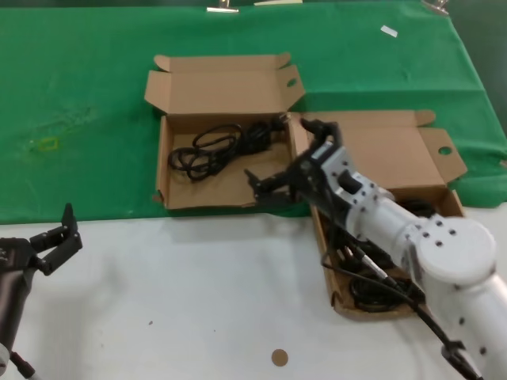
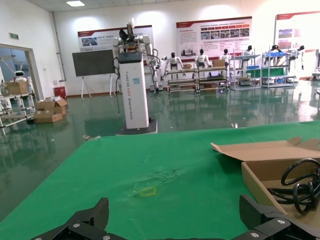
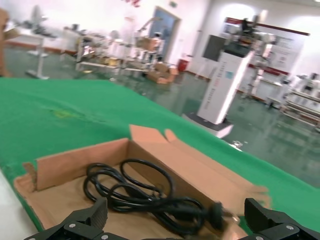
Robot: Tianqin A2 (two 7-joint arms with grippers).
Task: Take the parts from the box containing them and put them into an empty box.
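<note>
Two brown cardboard boxes stand with lids open. The far box with upright walls [image 1: 222, 89] holds a few looped black cords [image 1: 214, 146]. The nearer box with the low front wall [image 1: 392, 158] lies partly under my right arm, and more cords [image 1: 372, 289] show inside it. My right gripper [image 1: 283, 157] hangs open and empty above the far box's near right corner. In the right wrist view it [image 3: 177, 227] looks down on the cords [image 3: 135, 192] and a plug [image 3: 217, 212] in that box [image 3: 75, 162]. My left gripper [image 1: 59, 237] [image 2: 175, 225] is parked open at the table's near left.
Green cloth [image 1: 79, 95] covers the back of the table, white surface [image 1: 182, 293] the front. A small brown disc [image 1: 279, 357] lies near the front edge. A white tag [image 1: 388, 32] and a yellow mark [image 1: 47, 144] sit on the cloth.
</note>
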